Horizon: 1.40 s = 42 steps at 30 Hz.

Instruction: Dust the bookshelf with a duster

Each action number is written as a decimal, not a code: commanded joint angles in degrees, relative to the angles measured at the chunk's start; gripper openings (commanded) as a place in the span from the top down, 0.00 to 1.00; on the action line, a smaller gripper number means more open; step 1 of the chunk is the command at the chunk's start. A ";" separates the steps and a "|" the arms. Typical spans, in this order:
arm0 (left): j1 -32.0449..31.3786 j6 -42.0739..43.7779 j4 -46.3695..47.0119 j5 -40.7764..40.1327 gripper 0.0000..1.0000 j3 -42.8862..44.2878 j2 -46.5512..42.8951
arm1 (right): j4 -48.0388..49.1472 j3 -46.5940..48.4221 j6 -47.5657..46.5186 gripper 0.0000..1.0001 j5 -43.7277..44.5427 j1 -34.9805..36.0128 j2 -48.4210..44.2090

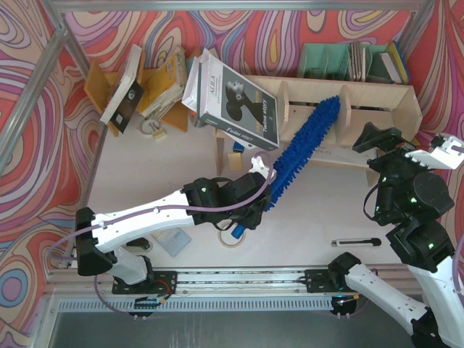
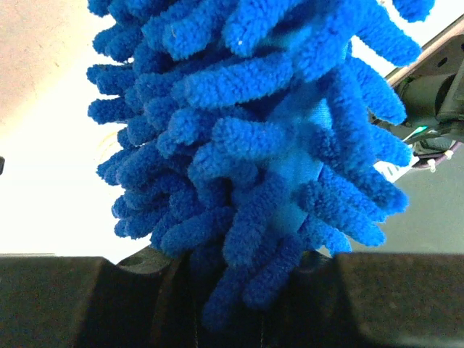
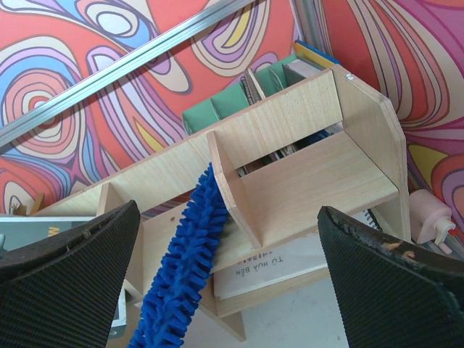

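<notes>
A: Swirly red backdrop. Step?
B: Mid-dusting. Gripping fluffy bright-blue microfibre duster (image 1: 301,148) firmly with left gripper (image 1: 255,203), tip against pale plywood bookshelf (image 1: 377,94) divider. Right gripper (image 3: 228,239) gaping, empty.
A: Next?
B: Probably sweep along compartments.

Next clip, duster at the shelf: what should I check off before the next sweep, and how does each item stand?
1. Grip: left tool shut on the duster: ok.
2. Contact: duster head lies against the bookshelf at an upright divider: ok.
3. Other arm: right tool open, empty, apart from the duster: ok.
4. Obstacle: tilted book propped at the shelf's left end, close to the sweep path: not ok, it may topple.
5. Dust in the compartments: cannot tell.
</notes>
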 commanded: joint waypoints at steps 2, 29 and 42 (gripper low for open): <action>0.20 2.34 0.51 -0.13 1.00 -1.28 -2.50 | 1.20 0.20 -0.25 0.01 0.99 0.06 -0.15; 0.13 7.05 3.89 -2.86 1.00 -7.07 -17.31 | 1.78 -0.43 -0.05 0.01 0.57 0.08 0.16; 2.06 21.59 7.68 -6.96 1.00 -8.57 -20.82 | 0.77 -0.39 0.88 0.01 -0.33 0.04 1.10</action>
